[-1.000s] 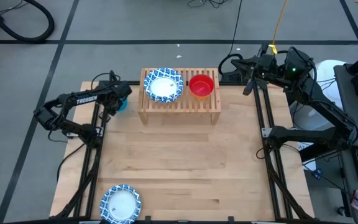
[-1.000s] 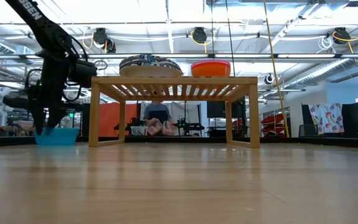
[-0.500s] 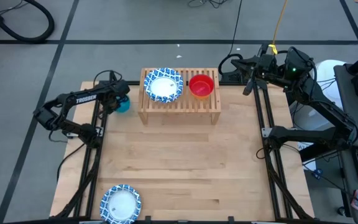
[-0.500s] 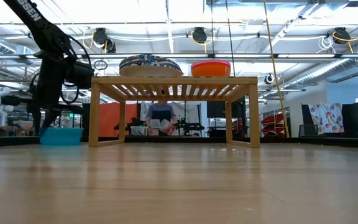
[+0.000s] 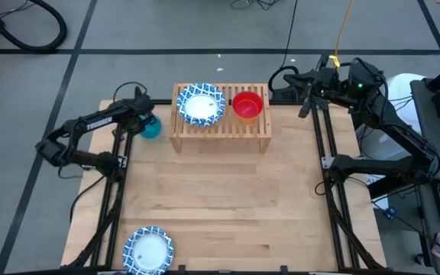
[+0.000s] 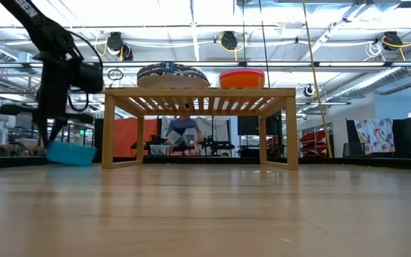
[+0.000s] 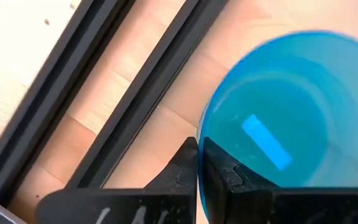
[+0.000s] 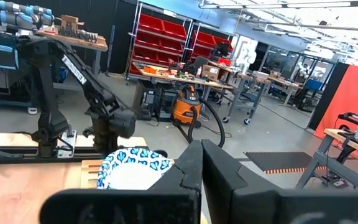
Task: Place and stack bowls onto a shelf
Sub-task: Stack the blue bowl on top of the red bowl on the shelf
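The left tool [image 5: 145, 122] is gripping the teal bowl's [image 5: 151, 128] rim, tilting it off the table [image 5: 228, 198] near the far left corner, beside the shelf [image 5: 221, 131]. Next, it likely needs lifting onto the slats.

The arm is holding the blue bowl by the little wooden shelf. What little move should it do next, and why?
Probably lift it higher. The left gripper pinches the teal bowl's rim, and the bowl hangs tilted just above the table, well below the shelf top. The red bowl already sits up there, so the teal one likely needs to rise before moving over.
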Action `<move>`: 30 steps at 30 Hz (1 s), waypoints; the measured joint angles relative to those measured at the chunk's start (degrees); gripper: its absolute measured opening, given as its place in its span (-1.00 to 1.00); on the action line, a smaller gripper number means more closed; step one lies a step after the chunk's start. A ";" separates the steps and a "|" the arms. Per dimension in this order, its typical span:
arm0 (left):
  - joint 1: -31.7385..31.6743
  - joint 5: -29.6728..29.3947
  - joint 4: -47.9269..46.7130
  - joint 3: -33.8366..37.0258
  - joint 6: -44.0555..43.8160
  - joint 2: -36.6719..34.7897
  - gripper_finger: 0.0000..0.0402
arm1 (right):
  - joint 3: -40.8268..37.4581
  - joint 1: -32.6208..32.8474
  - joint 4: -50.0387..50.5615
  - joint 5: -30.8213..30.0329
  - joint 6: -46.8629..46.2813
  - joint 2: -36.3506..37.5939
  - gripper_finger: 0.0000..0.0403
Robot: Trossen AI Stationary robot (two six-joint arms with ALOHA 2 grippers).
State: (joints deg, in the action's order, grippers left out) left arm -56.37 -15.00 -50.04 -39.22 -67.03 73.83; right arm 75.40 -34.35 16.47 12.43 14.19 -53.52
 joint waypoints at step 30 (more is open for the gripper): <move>1.87 3.37 -12.65 -19.96 27.62 -37.05 -0.98 | 0.00 0.02 0.63 -0.20 0.19 2.39 -1.00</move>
State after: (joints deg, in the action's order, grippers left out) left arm -54.50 -11.63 -62.69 -59.18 -39.41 36.78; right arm 75.40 -34.33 17.10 12.23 14.37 -51.13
